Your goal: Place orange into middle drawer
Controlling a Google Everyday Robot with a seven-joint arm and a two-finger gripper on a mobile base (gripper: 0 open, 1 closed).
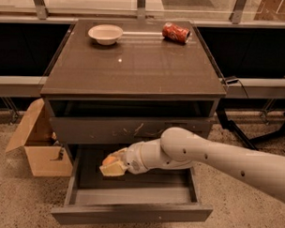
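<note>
The middle drawer (pixel 129 214) is pulled open at the bottom of the cabinet and shows a smooth grey inside and a plain front panel. My gripper (pixel 111 166) is low over the left part of that drawer's inside, with the white arm reaching in from the right. It is shut on the orange (pixel 109 159), of which only a small orange patch shows between the yellowish fingers (pixel 116 170). I cannot tell whether the orange touches the drawer floor.
A closed drawer front with white scratch marks (pixel 132 130) sits just above the open drawer. On the cabinet top (pixel 134 68) stand a white bowl (pixel 105 34) and a red soda can (pixel 176 32) lying on its side. An open cardboard box (pixel 38 147) is on the floor at the left.
</note>
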